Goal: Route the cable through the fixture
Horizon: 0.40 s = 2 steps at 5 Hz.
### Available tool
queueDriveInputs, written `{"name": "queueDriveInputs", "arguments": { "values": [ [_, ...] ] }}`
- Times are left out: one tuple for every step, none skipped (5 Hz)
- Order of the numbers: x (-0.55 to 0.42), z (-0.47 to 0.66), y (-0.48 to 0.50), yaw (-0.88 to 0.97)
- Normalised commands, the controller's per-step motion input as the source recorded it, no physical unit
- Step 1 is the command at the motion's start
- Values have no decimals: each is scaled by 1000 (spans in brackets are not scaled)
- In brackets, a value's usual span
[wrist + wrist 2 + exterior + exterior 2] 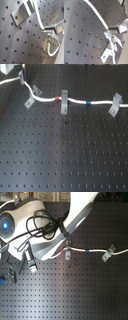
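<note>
First wrist view shows the pincer [45, 29] pinched shut on the cable [38, 15] beside a bracket [23, 11], seemingly to steer it in.

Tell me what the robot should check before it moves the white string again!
1. Pincer shut on the cable: ok.
2. Cable sits in the middle fixture, between the red band and the blue band: ok.
3. Cable reaches the fixture at the first exterior view's right: ok.
4. Cable seated in the fixture at the first exterior view's left: cannot tell.
</note>
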Motion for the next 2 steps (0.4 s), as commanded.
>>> {"name": "queueDriveInputs", "arguments": {
  "values": [
    [159, -83, -129, -740],
    [38, 0, -101, -700]
  ]
}}
